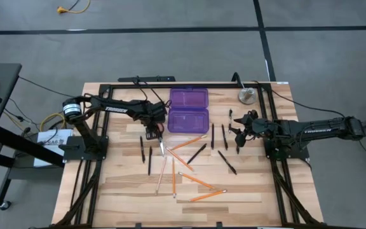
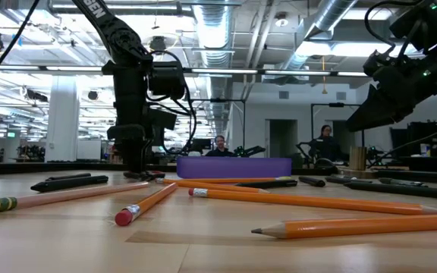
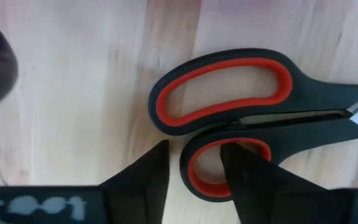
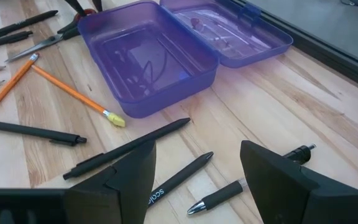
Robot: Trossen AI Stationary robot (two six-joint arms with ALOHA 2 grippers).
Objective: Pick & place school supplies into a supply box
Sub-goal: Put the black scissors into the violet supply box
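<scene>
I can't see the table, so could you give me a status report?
Left pincer open, straddling a scissors handle. Right pincer open above pens. Box open.

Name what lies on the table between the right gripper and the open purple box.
Black pens and bare wood lie between the right gripper and the purple box; an orange pencil lies just off to the side. The right wrist view shows this best.

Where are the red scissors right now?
In the high view, the scissors lie on the table just left of the purple box, under the left hand, beside the orange pencils.

The wooden table (image 1: 126,191) carries pencils (image 1: 199,182), pens (image 1: 227,162), scissors (image 1: 155,137), an open purple case (image 1: 188,109) and a metal disc (image 1: 246,96).
</scene>
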